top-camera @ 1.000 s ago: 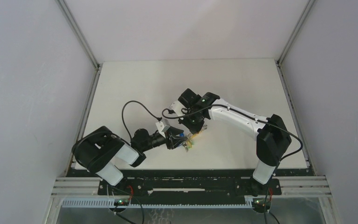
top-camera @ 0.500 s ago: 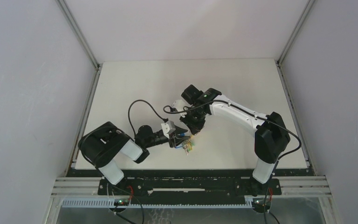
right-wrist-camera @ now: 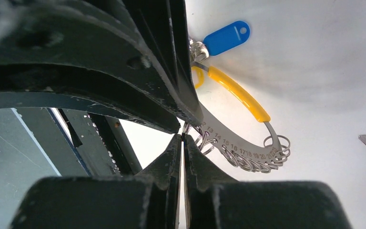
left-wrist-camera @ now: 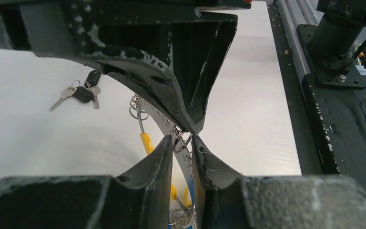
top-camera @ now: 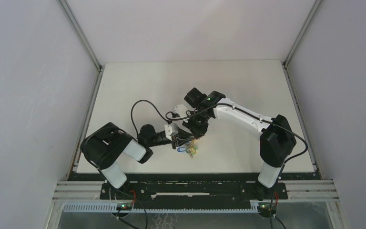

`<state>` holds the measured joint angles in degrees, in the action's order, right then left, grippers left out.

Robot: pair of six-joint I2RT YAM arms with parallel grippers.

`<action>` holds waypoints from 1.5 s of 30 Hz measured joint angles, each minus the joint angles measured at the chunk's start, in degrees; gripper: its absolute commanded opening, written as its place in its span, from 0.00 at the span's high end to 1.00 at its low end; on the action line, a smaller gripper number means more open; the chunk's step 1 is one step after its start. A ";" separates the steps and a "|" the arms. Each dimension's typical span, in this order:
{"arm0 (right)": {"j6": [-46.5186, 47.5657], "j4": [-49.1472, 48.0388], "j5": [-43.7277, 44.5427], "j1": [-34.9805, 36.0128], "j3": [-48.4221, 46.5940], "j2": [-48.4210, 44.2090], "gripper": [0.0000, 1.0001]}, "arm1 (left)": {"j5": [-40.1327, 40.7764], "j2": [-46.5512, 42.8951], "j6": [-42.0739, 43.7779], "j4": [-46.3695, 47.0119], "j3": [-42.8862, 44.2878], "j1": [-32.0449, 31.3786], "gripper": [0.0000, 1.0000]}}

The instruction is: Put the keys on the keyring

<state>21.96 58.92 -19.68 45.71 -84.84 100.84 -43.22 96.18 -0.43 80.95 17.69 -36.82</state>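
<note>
Both hands are bunched up right on the keyring [right-wrist-camera: 234, 145], which sits a bit nearer the arm bases than the middle of the desk [top-camera: 147, 81]. It's a curved silver strip stamped with numbers and a row of little rings hanging off it, closed into a loop by a wire with a yellow sleeve [right-wrist-camera: 238, 94].

The left hand [left-wrist-camera: 182, 143] is still closing, down to a thin gap, with one of those little rings and the edge of the strip between its tips. The right hand [right-wrist-camera: 183, 140] comes at the same spot from the opposite side. Its fingers are squeezed tight together and pinch the keyring at a small ring near the middle of the strip. The tips of the two hands practically touch each other there.

A blue tag [right-wrist-camera: 226, 37] hangs off the keyring by the end of the yellow sleeve, on the side facing the left arm.

The keys [left-wrist-camera: 83, 94], a couple with black heads, lie flat on the desk well apart from the keyring, out past its bunched-up ring end. Neither hand is touching them.
</note>
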 measured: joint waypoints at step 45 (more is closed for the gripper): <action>-20.90 -59.93 -13.38 -14.27 46.27 -42.82 0.69 | 3.04 0.72 -9.70 -1.70 0.61 4.48 1.00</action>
<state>1.06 -1.02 -33.06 31.44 -38.57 58.02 -40.18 96.90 -10.13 79.24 18.31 -32.34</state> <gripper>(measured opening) 0.290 0.005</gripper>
